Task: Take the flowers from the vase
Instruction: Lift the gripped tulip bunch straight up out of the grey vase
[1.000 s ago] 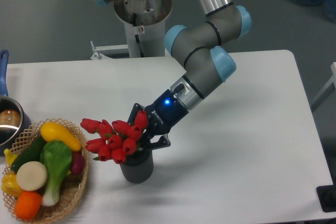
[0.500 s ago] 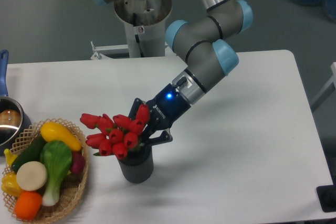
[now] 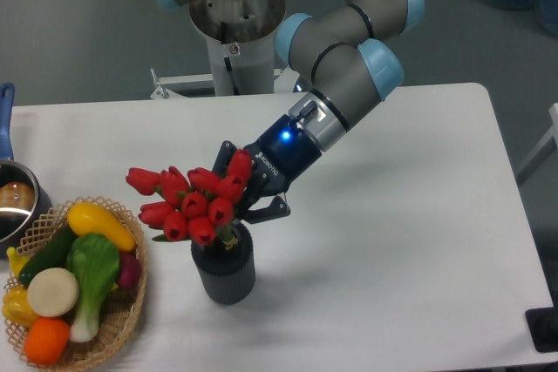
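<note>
The red tulip bunch was raised higher above the ribbed grey vase than before; the gripper fingers appeared clamped on its stems, still partly inserted.

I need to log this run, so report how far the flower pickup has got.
Done: the gripper is shut on the flowers, grasping the bunch from its right side. In hand: the lift; the red buds sit above the mouth of the vase, with green stem showing at the rim. Left: pulling the stems fully clear, since the bunch remains directly over the vase and the stem ends cannot be seen.
</note>
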`<state>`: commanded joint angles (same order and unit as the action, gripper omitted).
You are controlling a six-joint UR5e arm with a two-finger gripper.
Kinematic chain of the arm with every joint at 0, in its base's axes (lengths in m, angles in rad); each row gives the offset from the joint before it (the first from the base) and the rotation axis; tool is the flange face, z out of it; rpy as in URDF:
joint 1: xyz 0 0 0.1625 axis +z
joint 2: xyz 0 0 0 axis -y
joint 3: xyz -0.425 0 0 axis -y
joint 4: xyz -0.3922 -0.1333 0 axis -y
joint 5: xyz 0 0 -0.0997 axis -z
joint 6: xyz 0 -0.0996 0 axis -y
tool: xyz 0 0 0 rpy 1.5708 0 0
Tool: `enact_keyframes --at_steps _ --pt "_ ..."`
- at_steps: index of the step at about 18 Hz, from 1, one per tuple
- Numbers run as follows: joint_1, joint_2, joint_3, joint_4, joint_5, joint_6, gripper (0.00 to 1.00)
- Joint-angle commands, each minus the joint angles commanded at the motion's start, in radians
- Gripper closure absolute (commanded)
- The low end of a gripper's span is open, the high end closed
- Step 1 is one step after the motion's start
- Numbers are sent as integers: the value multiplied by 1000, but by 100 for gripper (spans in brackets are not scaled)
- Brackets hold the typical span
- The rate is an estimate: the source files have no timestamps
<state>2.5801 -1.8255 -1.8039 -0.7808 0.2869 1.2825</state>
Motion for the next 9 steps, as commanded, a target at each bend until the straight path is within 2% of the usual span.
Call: enact_keyframes --at_steps 9 --pt "5 51 24 0 -2 -86 70"
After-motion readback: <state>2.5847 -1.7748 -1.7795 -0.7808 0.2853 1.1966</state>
